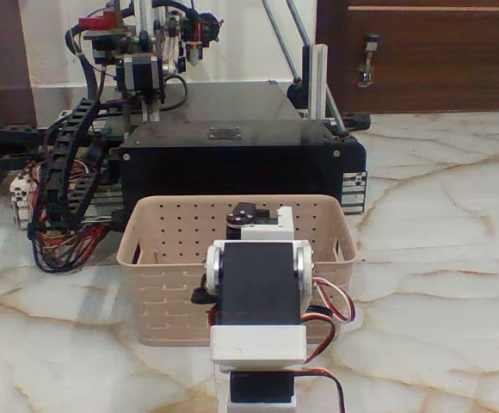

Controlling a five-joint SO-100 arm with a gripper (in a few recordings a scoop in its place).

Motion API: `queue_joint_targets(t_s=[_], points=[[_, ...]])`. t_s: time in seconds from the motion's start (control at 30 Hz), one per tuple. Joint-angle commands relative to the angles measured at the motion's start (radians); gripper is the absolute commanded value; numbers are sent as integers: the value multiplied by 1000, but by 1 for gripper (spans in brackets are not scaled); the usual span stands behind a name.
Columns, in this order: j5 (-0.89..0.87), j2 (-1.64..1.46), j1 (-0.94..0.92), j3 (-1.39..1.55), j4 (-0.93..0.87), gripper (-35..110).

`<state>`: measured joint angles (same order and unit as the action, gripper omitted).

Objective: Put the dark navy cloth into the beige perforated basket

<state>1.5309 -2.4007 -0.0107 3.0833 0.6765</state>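
Directly behind the white arm (258,301), whose black servo blocks fill the foreground of the fixed view, stands the beige perforated basket (168,228) on the marble-patterned floor (439,258). Just behind the basket sits a big black machine box (232,159), with a bundle of cables (60,206) to the left of the basket. The arm reaches forward over the basket's near rim, and its upper joints hide whatever lies beyond them; the pincer itself is masked, so I cannot tell whether it is clenched or released. The dark navy cloth cannot be made out either: it may be inside the basket or held behind the arm, but nothing here settles that. As a judgement, a small fabric wad should be light and soft, yielding under the fingers. Pinching a raised fold near its middle seems the safest hold.
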Motion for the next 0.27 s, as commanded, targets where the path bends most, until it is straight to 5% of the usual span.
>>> queue_joint_targets(t_s=[0.0,0.23], points=[[-2,-21,-6,0,15,0],[5,-20,-14,-2,18,0]])
